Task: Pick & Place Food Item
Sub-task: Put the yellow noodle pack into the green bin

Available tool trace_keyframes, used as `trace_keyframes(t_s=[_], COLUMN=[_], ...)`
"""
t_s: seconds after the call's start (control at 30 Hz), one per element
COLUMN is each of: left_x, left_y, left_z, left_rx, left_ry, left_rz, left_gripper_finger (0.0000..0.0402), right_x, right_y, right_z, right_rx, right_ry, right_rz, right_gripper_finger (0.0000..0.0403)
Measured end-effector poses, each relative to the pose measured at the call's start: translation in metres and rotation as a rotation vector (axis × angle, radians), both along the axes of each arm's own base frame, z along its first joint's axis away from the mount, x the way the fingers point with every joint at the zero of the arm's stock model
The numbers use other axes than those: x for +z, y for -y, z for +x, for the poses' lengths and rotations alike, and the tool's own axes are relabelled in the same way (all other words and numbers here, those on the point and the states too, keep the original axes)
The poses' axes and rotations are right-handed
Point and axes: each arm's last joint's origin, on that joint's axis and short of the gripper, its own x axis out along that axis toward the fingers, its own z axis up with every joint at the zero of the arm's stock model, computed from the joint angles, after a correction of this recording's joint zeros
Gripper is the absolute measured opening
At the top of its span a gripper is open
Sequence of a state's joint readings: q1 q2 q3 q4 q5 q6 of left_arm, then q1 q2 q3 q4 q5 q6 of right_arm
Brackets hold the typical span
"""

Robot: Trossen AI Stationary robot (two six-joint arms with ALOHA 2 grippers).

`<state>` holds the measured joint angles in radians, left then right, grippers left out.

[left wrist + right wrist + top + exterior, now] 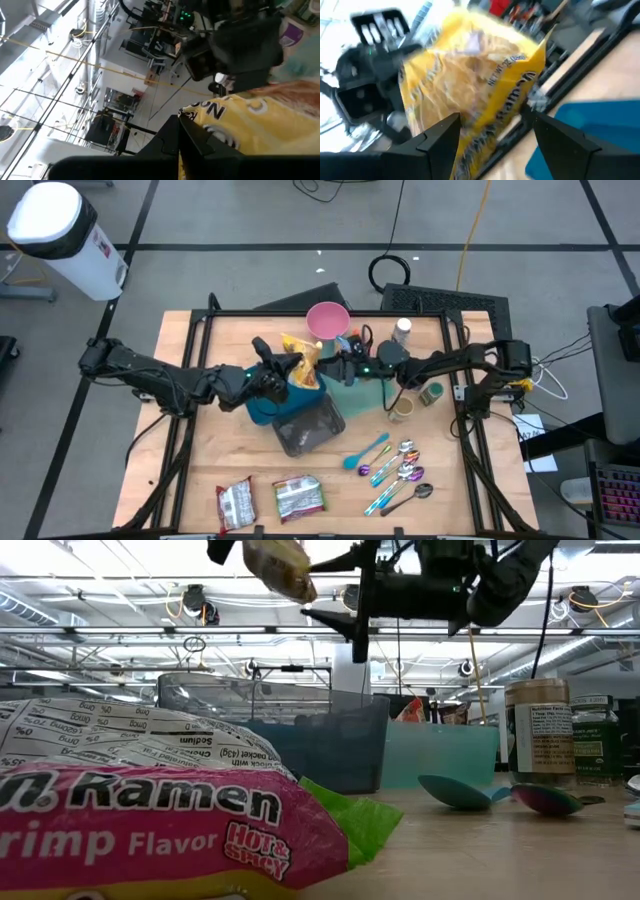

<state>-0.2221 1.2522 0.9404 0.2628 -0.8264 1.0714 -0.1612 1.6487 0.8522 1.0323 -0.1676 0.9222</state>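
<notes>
A yellow ramen packet point(300, 358) is up in the air over the teal container point(262, 410), between my two grippers. My left gripper point(278, 376) comes from the table's left and is shut on the packet point(240, 130). My right gripper point(335, 366) comes from the right and is open. Its two fingers stand on either side of the packet's other end point(490, 100). In the low view the packet point(280, 565) hangs high above the table, with the right gripper point(335, 590) beside it. My left gripper holds the yellow packet by its left-hand end point(200, 117), coming level from the table's left. One dark finger point(185, 145) lies against the wrapper; the other is hidden. The packet is lifted clear of everything. Whether my right gripper touches the packet, I cannot tell.
A dark clear bin point(308, 428) and a teal container point(352, 392) lie below the grippers, and a pink bowl point(327, 320) stands behind them. Two ramen packets point(270, 500) lie at the near edge. Several coloured spoons point(395, 470) lie at the near right, with jars point(430, 393) beyond them.
</notes>
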Motion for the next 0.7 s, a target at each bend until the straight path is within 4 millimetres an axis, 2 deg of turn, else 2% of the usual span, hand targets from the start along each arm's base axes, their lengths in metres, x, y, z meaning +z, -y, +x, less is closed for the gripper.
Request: trace_keyframes(t_s=[0.13,0.27,0.57,0.7], left_x=[0.0006,0.0003,0.0004,-0.0001], left_y=[0.0,0.0003,0.0002,-0.0007], left_z=[0.0001,0.0003,0.0001,-0.0006], left_rx=[-0.002,-0.014,-0.004,0.035], left_ry=[0.007,0.006,0.005,-0.002], left_rz=[-0.002,-0.006,-0.003,0.003], left_gripper_finger=[0.0002,0.0004,0.0003,0.0003], right_x=[0.0017,-0.0001,0.0024,0.0036], right_y=[-0.0009,-0.0008,-0.002,-0.0025], right_z=[0.0016,0.0023,0.0016,0.0012], right_rx=[0.052,0.05,0.081,0.1], right_ry=[0.089,0.08,0.101,0.113], right_rz=[0.011,0.006,-0.001,-0.005], right_gripper_finger=[0.0241,0.0223,0.0117,0.0084])
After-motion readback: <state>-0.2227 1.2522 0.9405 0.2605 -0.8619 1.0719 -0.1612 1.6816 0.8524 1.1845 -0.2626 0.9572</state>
